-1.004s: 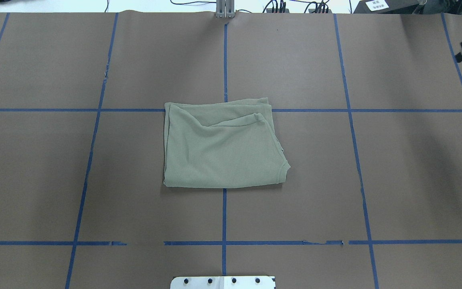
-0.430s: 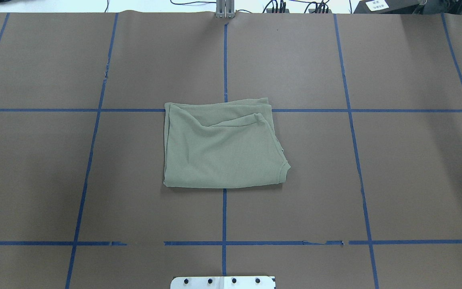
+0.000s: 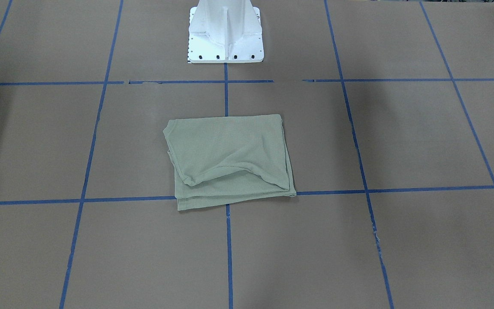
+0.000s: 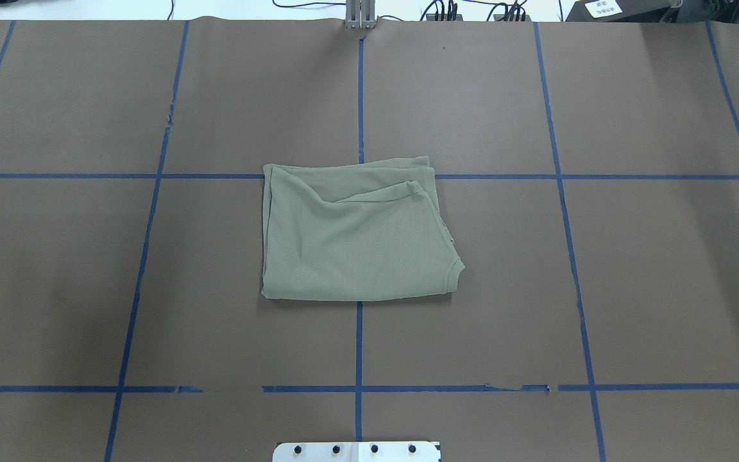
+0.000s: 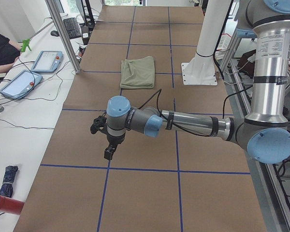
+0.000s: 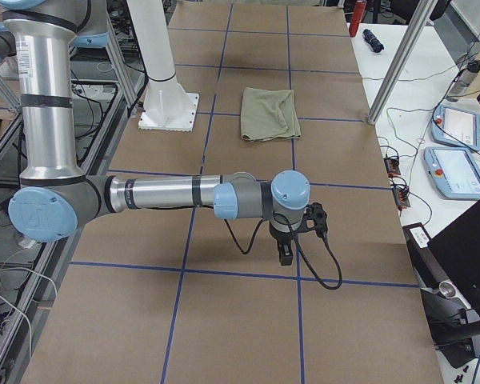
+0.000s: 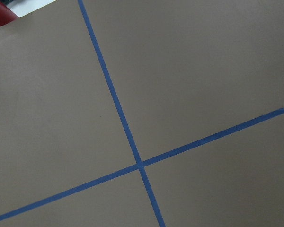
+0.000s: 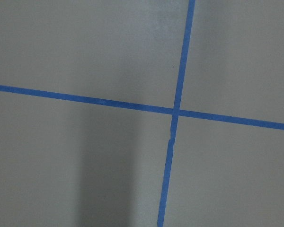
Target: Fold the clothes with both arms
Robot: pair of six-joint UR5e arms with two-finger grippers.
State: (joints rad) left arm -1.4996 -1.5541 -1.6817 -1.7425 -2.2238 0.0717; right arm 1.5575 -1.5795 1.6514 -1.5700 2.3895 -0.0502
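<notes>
Shirt (image 4: 356, 237) folded flat on worktop (image 4: 632, 289); left tool (image 5: 108, 153), right tool (image 6: 285, 258) well apart from it (open or closed: cannot tell).

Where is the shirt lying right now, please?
In the overhead view, the shirt lies folded mid-table across the central tape line, ahead of the white base.

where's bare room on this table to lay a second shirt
The brown paper squares either side of the folded sage-green knit shirt, between the two long blue tape lines, are bare. So is the strip between shirt and white base plate. Crowded only at the table ends, under the left arm and right arm.
</notes>
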